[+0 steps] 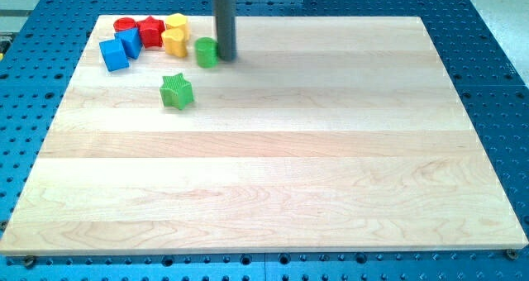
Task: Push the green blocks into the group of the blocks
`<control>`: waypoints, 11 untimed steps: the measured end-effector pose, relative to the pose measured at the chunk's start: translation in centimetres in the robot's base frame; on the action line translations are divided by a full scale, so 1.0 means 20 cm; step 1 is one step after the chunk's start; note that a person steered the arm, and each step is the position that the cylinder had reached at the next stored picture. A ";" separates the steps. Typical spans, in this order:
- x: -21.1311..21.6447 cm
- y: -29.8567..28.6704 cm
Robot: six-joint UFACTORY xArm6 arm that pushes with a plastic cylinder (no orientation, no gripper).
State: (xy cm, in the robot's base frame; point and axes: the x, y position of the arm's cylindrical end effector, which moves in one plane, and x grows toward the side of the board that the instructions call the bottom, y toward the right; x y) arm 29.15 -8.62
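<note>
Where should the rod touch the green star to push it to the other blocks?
There is nothing to grip with, so push. Touch the green star on its lower-right side and shove toward the view's upper left, where the red, blue and yellow group sits. Aim between two points so it does not spin away. My tip is now beside the green cylinder, on its right.

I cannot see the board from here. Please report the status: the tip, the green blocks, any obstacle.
My tip touching the round green block, on its right. Green star block apart, below the group. Yellow blocks beside the round one. Nothing in the way.
</note>
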 end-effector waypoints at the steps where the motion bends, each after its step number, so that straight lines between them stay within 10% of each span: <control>1: 0.01 -0.19; 3: 0.64 0.15; 5: 0.40 -0.34; 6: 0.61 -0.40; 11: 0.27 -0.49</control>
